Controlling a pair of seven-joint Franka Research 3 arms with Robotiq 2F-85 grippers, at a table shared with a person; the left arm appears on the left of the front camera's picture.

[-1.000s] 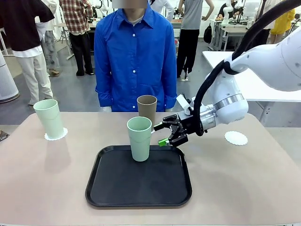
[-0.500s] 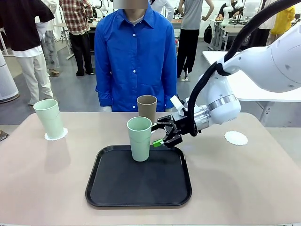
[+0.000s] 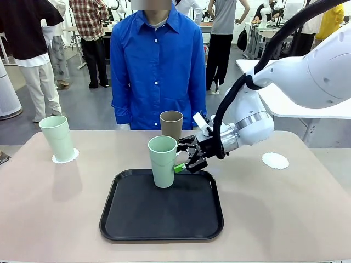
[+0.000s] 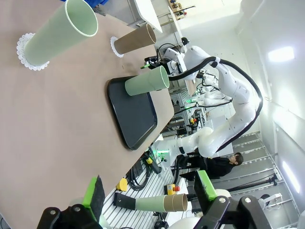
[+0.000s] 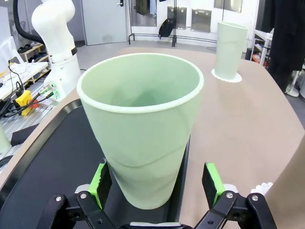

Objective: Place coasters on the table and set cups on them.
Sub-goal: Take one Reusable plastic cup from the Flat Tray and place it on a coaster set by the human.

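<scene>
Spread wide and gripping nothing, my right jaws are straddling the lower body of the mint cup on the tray, one green pad on each side with a gap left either way, so I am judging this the final approach before the squeeze. My left jaws are likewise hanging released, well back from everything, over the near part of the beige surface.

Far off to the left of my right jaws, the other mint cup is already standing on its coaster, which I am reading as one setting finished. Directly between my pads, the tray cup is sitting upright on the black tray, near its far edge. I am coming at it low and from the side because a tall tapered tumbler gives a steadier hold down there. Just behind my right jaws, toward the person, the brown cup is standing on a coaster whose edge shows in the left wrist view. Well off to the right, an empty coaster is lying on the surface, probably waiting for this cup.

Compared with a second ago, my right jaws are sitting further left, having crossed from beside the tray's far right corner to the cup itself; their spread is unchanged, and no cup or coaster has shifted.
</scene>
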